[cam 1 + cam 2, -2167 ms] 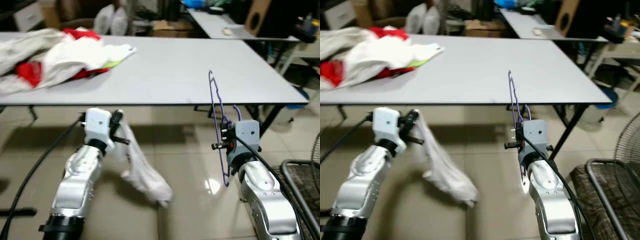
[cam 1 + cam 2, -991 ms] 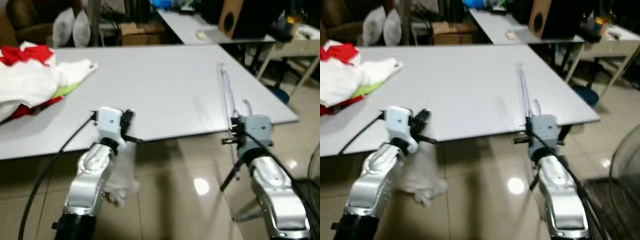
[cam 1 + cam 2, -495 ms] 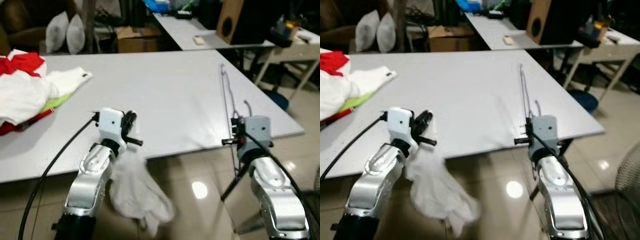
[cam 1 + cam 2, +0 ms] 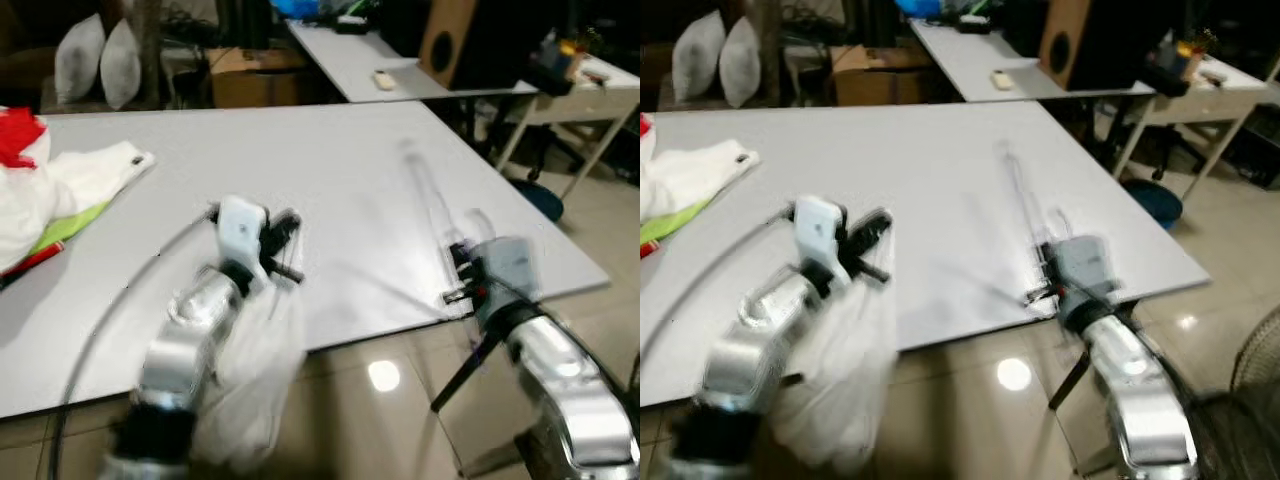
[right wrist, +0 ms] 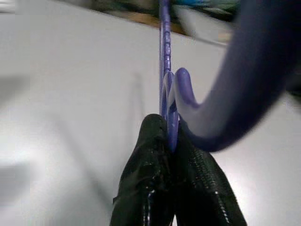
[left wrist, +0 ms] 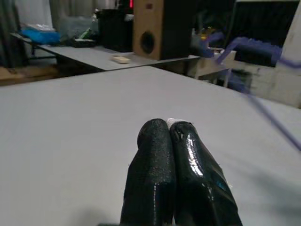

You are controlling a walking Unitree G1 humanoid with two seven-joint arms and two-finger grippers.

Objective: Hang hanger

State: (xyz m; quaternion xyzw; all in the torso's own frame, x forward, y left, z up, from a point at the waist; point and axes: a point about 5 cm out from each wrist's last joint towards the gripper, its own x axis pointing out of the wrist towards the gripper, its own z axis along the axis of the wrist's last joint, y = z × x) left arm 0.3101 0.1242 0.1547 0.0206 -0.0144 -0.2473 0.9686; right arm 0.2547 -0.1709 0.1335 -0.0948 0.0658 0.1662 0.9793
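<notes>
My right gripper [image 5: 170, 136] is clamped on a thin purple plastic hanger [image 5: 164, 70]; its two black fingers [image 5: 143, 188] press together around the hanger's bar just beside the curved hook. In the head views my right gripper [image 4: 462, 275] sits at the near right part of the wide pale grey counter [image 4: 330, 170], and the hanger [image 4: 425, 200] rises from it as a blurred thin line leaning toward the far side, above the counter surface.

My left gripper [image 6: 168, 126] is pinched shut on a white cloth garment [image 6: 172, 121], of which a small white edge shows at the fingertips. In the head views my left gripper [image 4: 283, 235] is raised over the near middle of the counter, and the garment [image 4: 250, 380] hangs down from it in a pale, motion-blurred fold that drops past the counter's near edge toward the glossy tiled floor [image 4: 400, 400].

At the far left of the counter lies a heap of white, red and green clothing [image 4: 55, 195]. Beyond the counter stand a second grey table [image 4: 390, 75], a brown wooden loudspeaker box [image 4: 450, 45], a cardboard box [image 4: 250, 75] and two white pillows [image 4: 85, 60]. The loudspeaker box [image 6: 157, 28] also appears past my left gripper, with the hanger [image 6: 263, 113] as a purple streak to one side.
</notes>
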